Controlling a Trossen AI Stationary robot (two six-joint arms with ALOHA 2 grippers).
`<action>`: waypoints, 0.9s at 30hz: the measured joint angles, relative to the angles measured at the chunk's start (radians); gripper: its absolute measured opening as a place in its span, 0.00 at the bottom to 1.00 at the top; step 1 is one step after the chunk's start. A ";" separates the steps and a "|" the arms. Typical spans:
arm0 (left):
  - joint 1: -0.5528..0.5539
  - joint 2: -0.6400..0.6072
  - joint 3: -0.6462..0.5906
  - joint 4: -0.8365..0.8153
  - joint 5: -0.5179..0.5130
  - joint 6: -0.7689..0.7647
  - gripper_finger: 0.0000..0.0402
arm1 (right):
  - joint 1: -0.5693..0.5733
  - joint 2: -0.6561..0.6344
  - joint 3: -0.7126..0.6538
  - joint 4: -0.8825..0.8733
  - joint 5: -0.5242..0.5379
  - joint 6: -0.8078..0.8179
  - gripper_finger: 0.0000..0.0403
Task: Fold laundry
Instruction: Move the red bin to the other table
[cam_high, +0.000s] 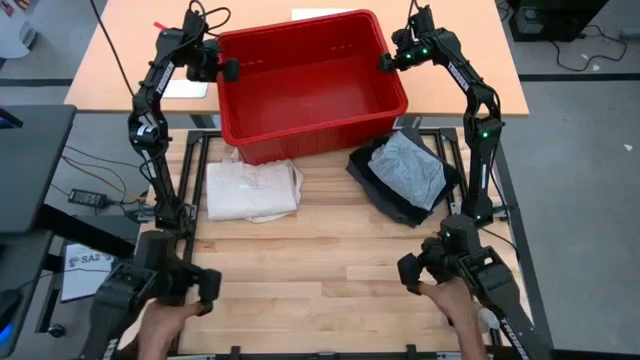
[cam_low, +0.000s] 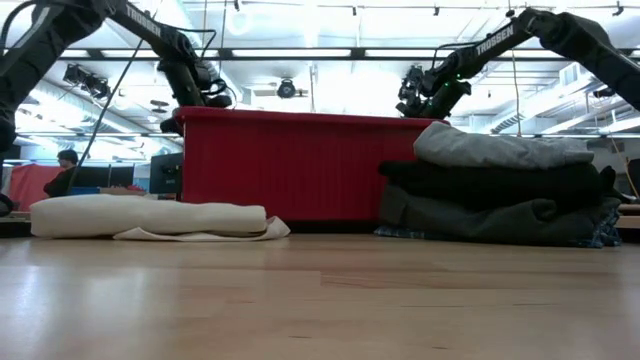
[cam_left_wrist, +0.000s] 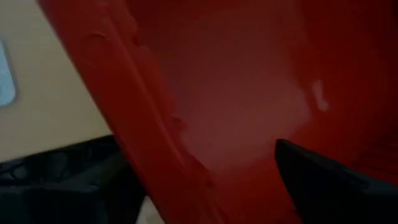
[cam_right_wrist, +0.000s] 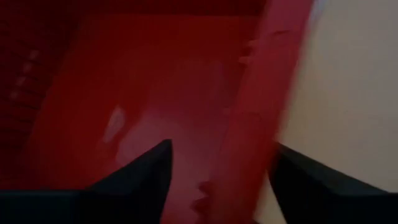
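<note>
We judge the folding nearly finished: the laundry (cam_high: 408, 175) lies stacked on the tabletop (cam_high: 330, 260), while the left claw (cam_high: 225, 68) and right claw (cam_high: 388, 62) straddle, open, the red bin's (cam_high: 310, 85) side walls.

Red bin (cam_high: 310, 85) blocked upper centre of frame. Folded cream cloth (cam_high: 252, 190) lay left of centre, stacked laundry (cam_high: 405, 175) right of centre. Bare table (cam_high: 320, 270) across lower half stayed passable.

"THOSSEN"-like lettering marks an arm (cam_low: 497, 38); "SA2" marks a floor sheet (cam_high: 84, 262).
</note>
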 joint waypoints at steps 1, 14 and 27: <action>-0.004 0.006 0.000 0.011 -0.002 -0.001 0.79 | 0.000 0.003 0.000 0.001 -0.022 0.000 0.63; -0.023 0.043 0.000 0.177 0.009 -0.067 0.29 | 0.004 0.009 0.000 0.048 0.041 0.034 0.26; -0.071 -0.142 0.016 0.529 -0.067 0.257 0.28 | 0.052 -0.053 -0.001 0.200 0.131 -0.295 0.29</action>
